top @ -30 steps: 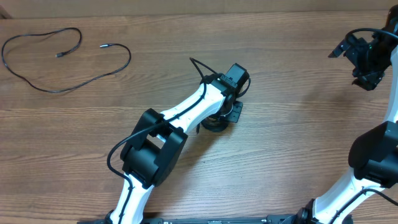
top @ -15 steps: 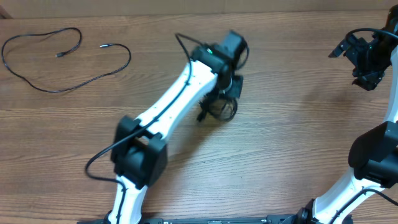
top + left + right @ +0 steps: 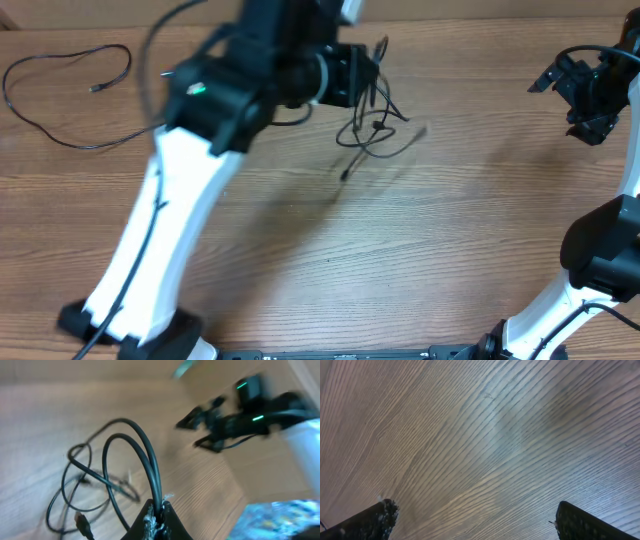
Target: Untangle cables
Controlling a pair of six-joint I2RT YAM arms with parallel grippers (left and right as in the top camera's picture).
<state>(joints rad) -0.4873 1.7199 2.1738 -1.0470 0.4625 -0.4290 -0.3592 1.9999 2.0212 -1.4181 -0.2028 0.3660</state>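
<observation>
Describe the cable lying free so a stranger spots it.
On the wooden table, look to the far-left corner. One black cable lies flat there in a wide open loop. Unlike the tangled bunch hanging from the left tool, nothing holds it.

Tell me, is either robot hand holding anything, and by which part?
The left hand pinches the tangled black cables where two strands run together; the rest hangs loose. The right hand is open and empty.
</observation>
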